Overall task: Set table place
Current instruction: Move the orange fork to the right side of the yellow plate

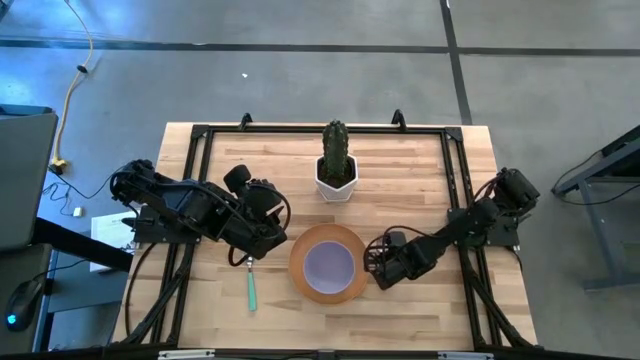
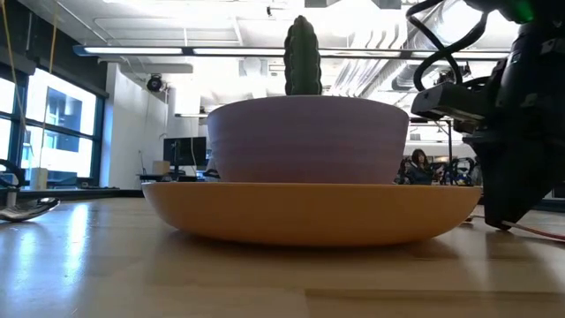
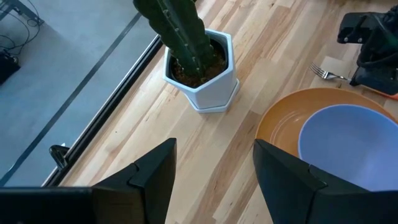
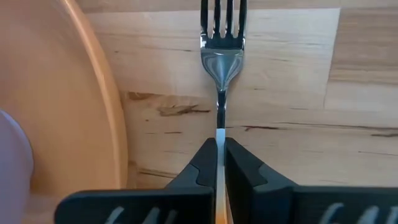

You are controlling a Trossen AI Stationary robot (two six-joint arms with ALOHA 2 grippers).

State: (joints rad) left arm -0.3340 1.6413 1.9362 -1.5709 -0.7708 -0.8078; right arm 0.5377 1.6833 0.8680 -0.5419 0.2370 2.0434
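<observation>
The round orange plate (image 1: 300, 278) lies near the table's front middle, with the lavender bowl (image 1: 330, 265) standing in it. The green-handled spoon (image 1: 251, 285) lies on the table left of the plate. My right gripper (image 4: 219, 144) is at the plate's right rim and is shut on the orange-handled fork (image 4: 222, 37). My left gripper (image 3: 214, 180) is open and empty above the table, left of the plate and above the spoon's bowl end. In the low view the plate (image 2: 309, 212) and bowl (image 2: 309, 141) fill the middle, and the right gripper (image 2: 505, 199) reaches down at the right. My right gripper pinches the fork's handle between its two fingers, just behind the thin metal neck. The fingers lie along the fork, slanting down from the table's right side. The tines (image 4: 222, 15) point ahead of the fingertips, low over the wood. I cannot tell whether the fork rests on the table.
A cactus in a white pot (image 1: 336, 165) stands at the far middle of the table, behind the plate. The black frame rail (image 1: 320, 129) runs around the tabletop. Bare wood shows on the near side of the plate and at the far left and right.
</observation>
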